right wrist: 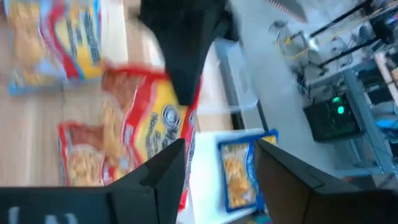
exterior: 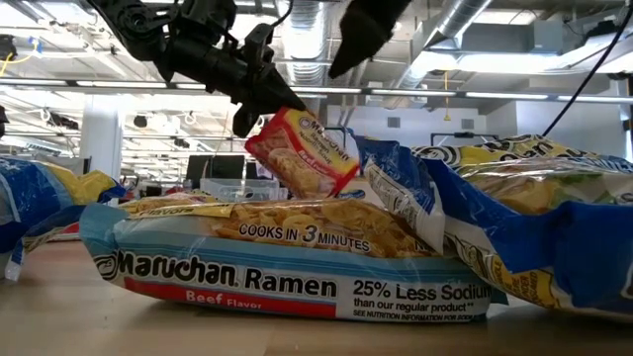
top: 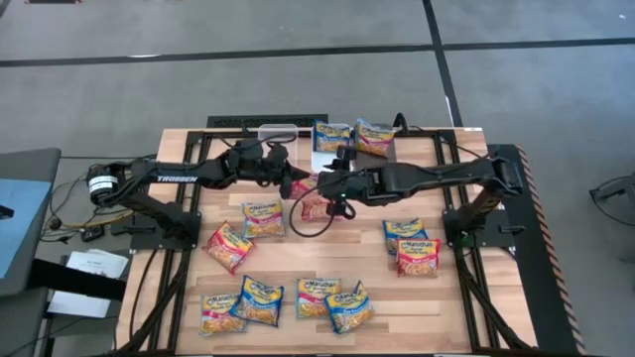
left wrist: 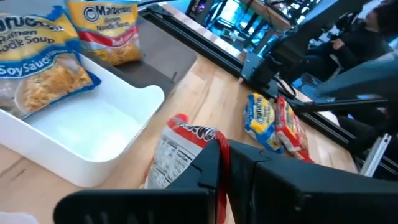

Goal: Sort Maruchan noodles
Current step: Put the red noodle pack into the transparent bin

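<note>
My left gripper is shut on a red Maruchan packet, held in the air over the table's middle, near the white bin. That bin holds a blue packet. The dark grey bin holds a red packet. The clear bin stands left of them. My right gripper is open, close to the held packet's right and apart from it in the low view. Several more packets lie flat nearer, such as a yellow-orange one. My left gripper pinches the red packet between its two fingers by its edge, near an upper corner. The fingers slant down from the table's left. The packet is lifted clear and hangs tilted below the fingers.
Loose packets lie across the near half: two at the left, several along the near edge, a blue and a red one at the right. A beef packet fills the low view's front. A black cable loop hangs below the grippers.
</note>
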Tool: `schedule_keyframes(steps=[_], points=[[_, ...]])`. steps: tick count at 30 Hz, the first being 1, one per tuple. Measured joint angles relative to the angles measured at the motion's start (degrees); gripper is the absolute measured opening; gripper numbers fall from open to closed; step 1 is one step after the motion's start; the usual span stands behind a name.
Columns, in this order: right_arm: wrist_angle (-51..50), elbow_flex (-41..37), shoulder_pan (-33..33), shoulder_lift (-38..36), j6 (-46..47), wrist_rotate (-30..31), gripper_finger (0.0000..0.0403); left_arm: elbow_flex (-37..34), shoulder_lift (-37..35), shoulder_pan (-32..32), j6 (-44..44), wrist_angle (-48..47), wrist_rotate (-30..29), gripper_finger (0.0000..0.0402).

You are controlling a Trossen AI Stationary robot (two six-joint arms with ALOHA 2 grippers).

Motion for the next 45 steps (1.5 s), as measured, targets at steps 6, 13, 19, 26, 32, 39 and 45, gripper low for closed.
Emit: schedule_keyframes(steps=[6,13,19,26,32,39,45], points=[[-0.4,0.0,0.0,-0.6,0.2,-0.6,0.0214,0.0,0.0,0.1,0.5,-1.4,2.5,0.0000],[-0.4,0.0,-3.1,0.2,-0.4,-15.6,0.0214,0.0,0.0,0.0,0.5,-2.2,2.9,0.0000],[-0.3,0.0,-8.9,0.1,-2.3,-23.3,0.0214,0.0,0.0,-0.1,0.7,-2.2,4.4,0.0000],[2.0,-0.1,-15.1,2.4,-3.8,-37.5,0.0214,0.0,0.0,-0.1,0.8,-2.1,5.3,0.0000],[0.7,-0.3,-16.2,5.8,-8.2,-40.1,0.0214,0.0,-0.1,-0.2,1.4,-2.2,5.3,0.0000],[3.6,-0.1,-16.6,9.2,-10.7,-41.0,0.0214,0.0,-0.1,-0.2,1.6,-2.3,5.3,0.0000],[1.4,-0.1,-17.4,12.0,-10.5,-43.1,0.0214,0.0,-0.1,-0.2,1.6,-2.2,5.0,0.0000]])
